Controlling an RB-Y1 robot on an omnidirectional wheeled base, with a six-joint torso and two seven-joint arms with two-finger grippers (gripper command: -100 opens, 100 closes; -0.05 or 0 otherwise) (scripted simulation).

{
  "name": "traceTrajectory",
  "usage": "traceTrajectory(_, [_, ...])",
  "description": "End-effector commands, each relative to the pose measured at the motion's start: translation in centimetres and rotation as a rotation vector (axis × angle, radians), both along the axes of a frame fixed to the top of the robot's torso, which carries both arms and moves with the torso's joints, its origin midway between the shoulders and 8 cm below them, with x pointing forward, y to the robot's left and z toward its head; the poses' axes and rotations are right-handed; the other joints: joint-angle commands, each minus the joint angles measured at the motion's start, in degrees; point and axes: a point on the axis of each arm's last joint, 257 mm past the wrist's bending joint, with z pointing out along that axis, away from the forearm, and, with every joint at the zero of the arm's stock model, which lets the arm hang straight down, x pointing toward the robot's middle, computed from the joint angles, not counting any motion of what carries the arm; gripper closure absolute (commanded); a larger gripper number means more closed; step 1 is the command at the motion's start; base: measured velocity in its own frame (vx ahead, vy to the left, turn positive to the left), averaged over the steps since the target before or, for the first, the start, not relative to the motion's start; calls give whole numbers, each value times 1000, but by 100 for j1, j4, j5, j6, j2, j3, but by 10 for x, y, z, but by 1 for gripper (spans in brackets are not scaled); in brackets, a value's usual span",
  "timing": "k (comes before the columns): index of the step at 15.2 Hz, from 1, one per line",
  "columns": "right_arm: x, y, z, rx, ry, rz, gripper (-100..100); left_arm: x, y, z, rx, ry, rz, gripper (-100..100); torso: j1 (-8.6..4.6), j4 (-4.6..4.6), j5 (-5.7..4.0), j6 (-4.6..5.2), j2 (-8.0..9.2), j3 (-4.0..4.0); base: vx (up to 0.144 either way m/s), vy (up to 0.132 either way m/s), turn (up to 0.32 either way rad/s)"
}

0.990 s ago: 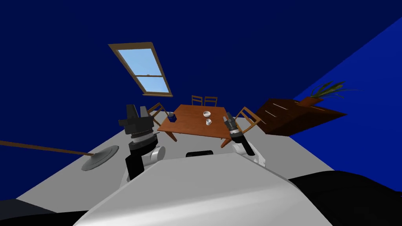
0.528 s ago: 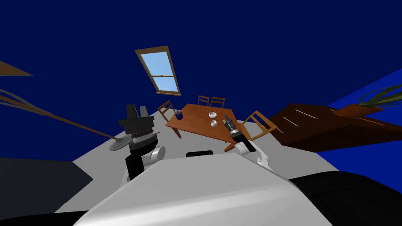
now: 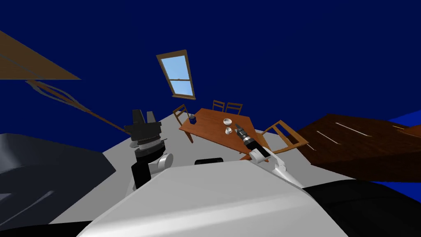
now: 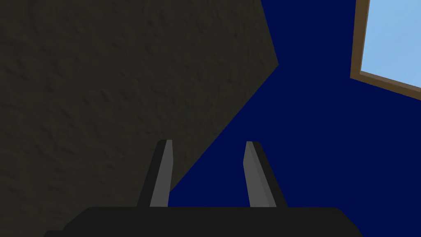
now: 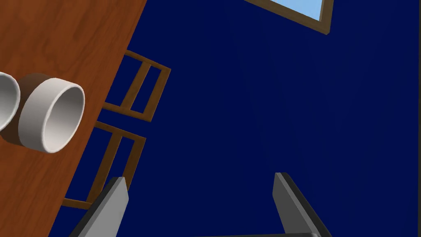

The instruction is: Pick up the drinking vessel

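Note:
A small white cup (image 3: 228, 130) stands on the brown wooden table (image 3: 209, 131), with a white bowl (image 3: 227, 121) just beyond it. My right gripper (image 3: 238, 130) hangs over the table's right part, close beside the cup, and it is open (image 5: 201, 197) with nothing between its fingers. In the right wrist view the bowl (image 5: 51, 117) and a sliver of the cup (image 5: 6, 107) sit off to one side of the fingers, on the table (image 5: 61, 37). My left gripper (image 3: 142, 116) is raised at my left, open (image 4: 207, 142) and empty.
Wooden chairs (image 3: 227, 108) stand around the table, one (image 3: 285, 135) at its right side. A small blue object (image 3: 192, 119) sits at the table's left end. A dark wooden cabinet (image 3: 362, 144) lies to the right, a dark grey bulk (image 3: 41, 164) to the left.
The head view has swung, so the table and window sit further right. My right arm has reached forward over the table, bringing its gripper beside the cup. The left arm holds still.

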Motion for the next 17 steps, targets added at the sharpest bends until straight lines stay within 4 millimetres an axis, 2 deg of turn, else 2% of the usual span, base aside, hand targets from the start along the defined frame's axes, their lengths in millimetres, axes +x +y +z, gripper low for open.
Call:
traceTrajectory(1, [1, -11, -14, -30, 52, -4, -100, 0, 0, 0, 0, 0, 0, 0, 0, 0, 0, 0, 0, 0, 10, 12, 288])
traceTrajectory(2, [0, -24, -32, -51, 109, -15, -100, 0, 0, 0, 0, 0, 0, 0, 0, 0, 1, 2, -1, 0, 14, 15, 396])
traceTrajectory(4, [-1, -27, -35, -63, 124, -15, -100, 0, 0, 0, 0, 0, 0, 0, 1, 0, 1, -1, -4, -2, 13, 6, 232])
traceTrajectory(5, [-3, -42, -53, -88, 186, -27, -100, 0, 0, 0, 0, 0, 0, 0, 0, 0, 1, 6, -2, -1, 15, 10, 235])
traceTrajectory(6, [-4, -44, -55, -96, 197, -27, -100, 0, 0, 0, 0, 0, 0, 0, 1, 0, 1, 0, -3, -2, 16, 7, 261])
traceTrajectory(7, [-8, -58, -75, -118, 263, -44, -100, 0, 0, 0, 0, 0, 0, 0, 1, -1, 1, 2, -4, -2, 17, 11, 361])
traceTrajectory(9, [-8, -63, -74, -129, 270, -42, -100, 0, 0, 0, 0, 0, 0, 0, 2, -1, 2, 0, -5, -3, 17, 7, 249])
traceTrajectory(10, [-15, -80, -94, -154, 342, -61, -100, 0, 0, 0, 0, 0, 0, 0, 1, -1, 1, 5, -4, -2, 16, 10, 274])
traceTrajectory(11, [-15, -82, -92, -162, 343, -59, -100, 0, 0, 0, 0, 0, 0, 0, 1, -1, 1, -1, -5, -3, 16, 8, 288])
traceTrajectory(12, [-23, -99, -111, -188, 412, -78, -100, 0, 0, 0, 0, 0, 0, 0, 1, -1, 1, 1, -5, -3, 18, 8, 423])
traceTrajectory(14, [-23, -103, -110, -193, 416, -78, -100, 0, 0, 0, 0, 0, 0, 0, -1, -1, 1, 1, -6, -4, 19, -2, 206])
traceTrajectory(15, [-32, -123, -124, -223, 483, -96, -100, 0, 0, 0, 0, 0, 0, 0, -1, -1, 0, 7, -5, -3, 19, 9, 238])
traceTrajectory(16, [-33, -123, -125, -223, 489, -98, -100, 0, 0, 0, 0, 0, 0, 0, 2, -1, 1, 0, -5, -3, 19, 9, 310])
traceTrajectory(17, [-44, -141, -143, -249, 558, -118, -100, 0, 0, 0, 0, 0, 0, 0, 3, -1, 1, 0, -6, -3, 27, 10, 398])
